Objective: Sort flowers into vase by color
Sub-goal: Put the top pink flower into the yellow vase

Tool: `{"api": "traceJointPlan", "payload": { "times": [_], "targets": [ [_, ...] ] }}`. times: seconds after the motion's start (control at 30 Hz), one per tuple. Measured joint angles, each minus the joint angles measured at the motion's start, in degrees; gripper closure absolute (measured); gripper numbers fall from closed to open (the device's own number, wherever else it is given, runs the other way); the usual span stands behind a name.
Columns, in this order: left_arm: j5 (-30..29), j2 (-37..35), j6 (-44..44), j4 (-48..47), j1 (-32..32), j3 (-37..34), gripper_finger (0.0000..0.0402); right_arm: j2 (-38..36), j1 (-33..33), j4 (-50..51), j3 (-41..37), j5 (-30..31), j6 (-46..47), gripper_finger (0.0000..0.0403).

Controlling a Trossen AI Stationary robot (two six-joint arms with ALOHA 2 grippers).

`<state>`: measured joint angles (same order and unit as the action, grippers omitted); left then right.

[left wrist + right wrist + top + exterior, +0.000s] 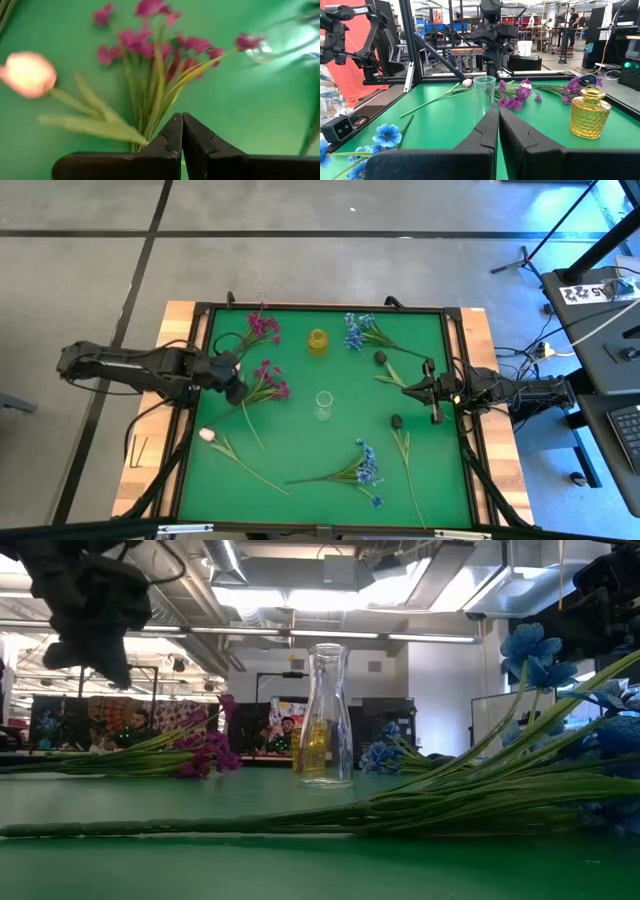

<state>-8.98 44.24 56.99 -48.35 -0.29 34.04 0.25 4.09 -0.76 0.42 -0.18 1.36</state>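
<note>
My left gripper (pixel 238 388) (pixel 181 131) is shut and hovers over the stem end of a magenta cluster (pixel 268 380) (pixel 160 50) that lies flat on the green mat. The low view shows this gripper (pixel 95 615) raised above the table. A pink tulip (pixel 207 434) (pixel 27 72) lies nearer the front left. My right gripper (pixel 406 389) (pixel 498 122) is shut and waits at the right side, pointing toward the clear vase (pixel 323 405) (pixel 484 95). A yellow vase (pixel 318 341) (pixel 590 117) stands farther back. Both vases stand upright.
A second magenta cluster (pixel 262 328) lies far left. Blue sprays lie at the far edge (pixel 358 330) and near the front (pixel 365 465) (pixel 540 770). Dark buds (pixel 381 358) (pixel 397 421) lie on long stems near my right gripper. A raised frame (pixel 195 380) bounds the mat.
</note>
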Motion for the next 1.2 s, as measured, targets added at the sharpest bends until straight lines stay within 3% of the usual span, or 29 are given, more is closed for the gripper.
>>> {"api": "traceJointPlan", "payload": {
  "times": [0.17,0.33,0.9,1.2],
  "targets": [
    [2.86,2.74,4.45,-4.8,0.0,-0.02,0.0398,-0.01,0.01,0.0,0.0,-0.01,0.01,0.0386],
    [0.44,4.33,10.35,-8.27,0.04,-0.02,0.0371,-0.02,-0.01,0.0,0.0,0.01,-0.23,0.0386],
    [0.08,9.1,11.73,-7.33,0.71,-0.09,0.0244,-0.01,0.0,0.0,-0.01,0.01,-0.32,0.0386],
    [2.95,13.71,8.62,-5.74,4.2,-0.11,0.0217,0.0,-0.01,0.01,0.0,0.0,-0.32,0.0386]
  ]
}}
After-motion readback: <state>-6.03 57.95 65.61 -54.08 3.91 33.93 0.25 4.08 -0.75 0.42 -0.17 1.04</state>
